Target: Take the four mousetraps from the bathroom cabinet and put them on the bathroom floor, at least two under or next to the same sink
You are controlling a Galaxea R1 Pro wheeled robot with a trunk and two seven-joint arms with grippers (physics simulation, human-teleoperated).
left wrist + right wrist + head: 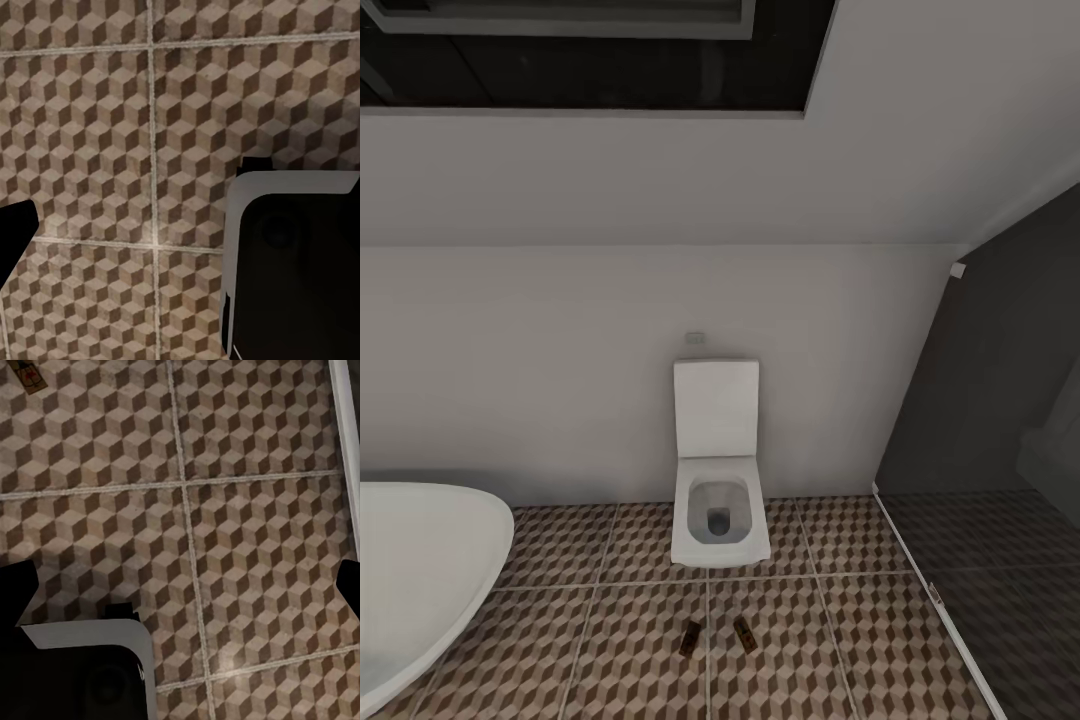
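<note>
Lying on the cube-patterned floor [610,650] in the head view are two mousetraps, one [690,636] just beside the other [744,632], apart from each other and a short way in front of the white toilet [718,500], whose lid stands up against the pale wall [560,360]. At that view's left the curved rim of a white bathtub [420,570] comes in over the tiles, and at its right a thin white strip [930,590] divides the patterned tiles from a darker grey-shaded tiled area [1010,600] beside a dark wall panel [1000,380]. In the left wrist view the left gripper [19,232] shows as a dark fingertip at one edge, above bare patterned tiles; the other finger cannot be made out beside the robot's grey-edged dark body [300,270] that takes up one corner, so I cannot tell whether the fingers are apart or together. In the right wrist view the right gripper [184,585] shows two dark fingertips at opposite edges, spread wide with nothing between them but floor and grout lines. A mousetrap [28,376] lies flat well beyond the fingertips, toward the far corner on the same side as one finger [16,589]. The white strip [345,427] runs along the tiles beyond the other finger [349,585]. The same dark robot body [75,675] sits close beneath the first finger.
</note>
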